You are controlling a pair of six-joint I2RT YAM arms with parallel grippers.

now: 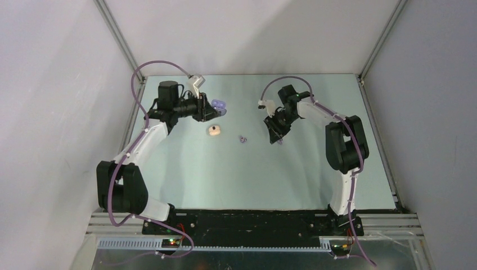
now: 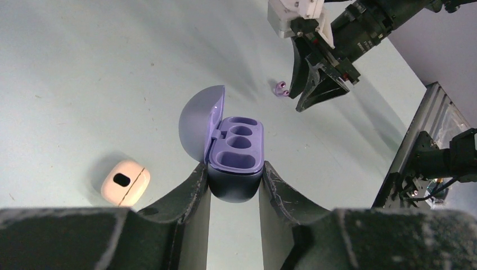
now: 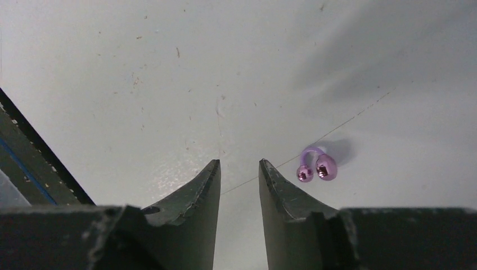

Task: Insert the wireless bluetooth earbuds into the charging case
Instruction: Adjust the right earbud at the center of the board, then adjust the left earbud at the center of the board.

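Observation:
My left gripper (image 2: 234, 169) is shut on the base of the purple charging case (image 2: 236, 154), whose lid stands open to the left. Its wells are empty. From above, the charging case (image 1: 218, 105) shows at the back left, just beyond the left gripper (image 1: 209, 109). A small purple earbud (image 3: 316, 166), two shiny beads joined by an arc, lies on the table just right of my right gripper (image 3: 239, 163). That gripper is open with nothing between its fingers. Another earbud (image 1: 243, 138) lies left of the right gripper (image 1: 277, 138).
A cream-white case (image 1: 214, 130), lid shut, lies on the table in front of the purple case, left of both earbuds; it also shows as the cream case (image 2: 125, 181) left of my left fingers. Grey walls enclose the table on three sides.

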